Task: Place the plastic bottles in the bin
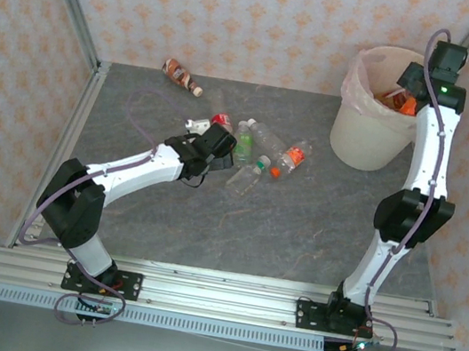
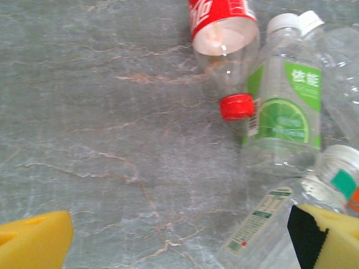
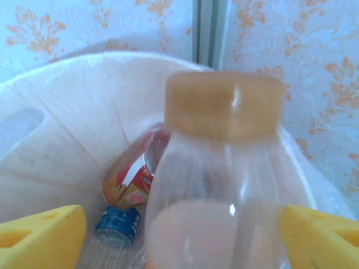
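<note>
The orange-capped bottle (image 3: pixel 219 185) is between the pads of my right gripper (image 3: pixel 182 227), over the mouth of the bin (image 3: pixel 73 112). A red-and-yellow labelled bottle (image 3: pixel 132 179) and a blue cap (image 3: pixel 115 224) already lie in the liner below it. From the top camera the right gripper (image 1: pixel 414 84) sits toward the right side of the bin (image 1: pixel 371 140), not over its middle. I judge a tilted drop could clip the rim and bounce out onto the table (image 1: pixel 297 231). The likelier trouble is at the cluster in mid-table. There a red-capped bottle (image 2: pixel 224 33), a lime-labelled bottle (image 2: pixel 286 106) and a clear white-labelled bottle (image 2: pixel 261 224) lie crowded together, some touching. Closing on one could shove its round neighbours rolling, or catch two at once. A brown bottle (image 1: pixel 182 77) lies well apart by the far wall and looks a long reach. As for fingers, my left gripper (image 2: pixel 179 241) is spread wide and holds nothing. Its right pad (image 2: pixel 331 241) is over the clear white-labelled bottle, though I cannot tell if it touches. On the right arm, one pad (image 3: pixel 320 235) looks pressed to the orange-capped bottle while the other pad (image 3: pixel 39 238) shows a gap. The bottle is loose, not clamped.
</note>
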